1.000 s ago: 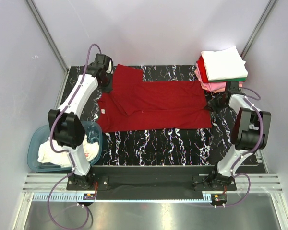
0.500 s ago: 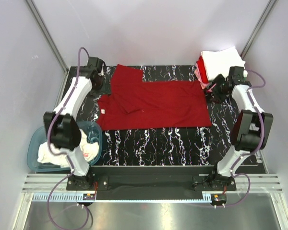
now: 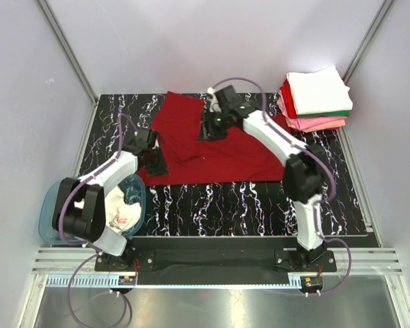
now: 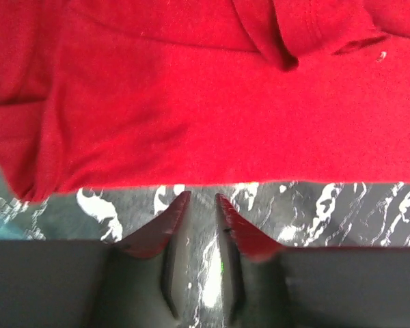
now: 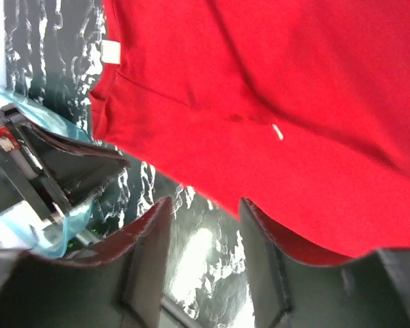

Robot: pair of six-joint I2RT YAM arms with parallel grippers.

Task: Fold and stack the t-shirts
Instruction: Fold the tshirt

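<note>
A dark red t-shirt (image 3: 239,150) lies spread on the black marbled table (image 3: 246,205), its left part folded over on itself. My left gripper (image 3: 157,164) sits low at the shirt's near-left corner. In the left wrist view its jaws (image 4: 201,197) stand a narrow gap apart with only table between them, just short of the shirt's hem (image 4: 191,116). My right gripper (image 3: 206,131) reaches across above the shirt's middle. It is open (image 5: 205,201) and empty, with red cloth (image 5: 294,102) and table below. Folded t-shirts (image 3: 318,99), white on top, are stacked at the back right.
A teal tub (image 3: 55,205) at the table's near-left holds a white shirt with red print (image 3: 119,212). Its rim (image 5: 68,219) and my left arm (image 5: 61,164) show in the right wrist view. The right arm stretches diagonally over the shirt's right half.
The left gripper came from the far-left corner down to the shirt's near-left corner. The right arm swung from beside the stack to over the shirt's middle. Both grippers opened, then narrowed.
</note>
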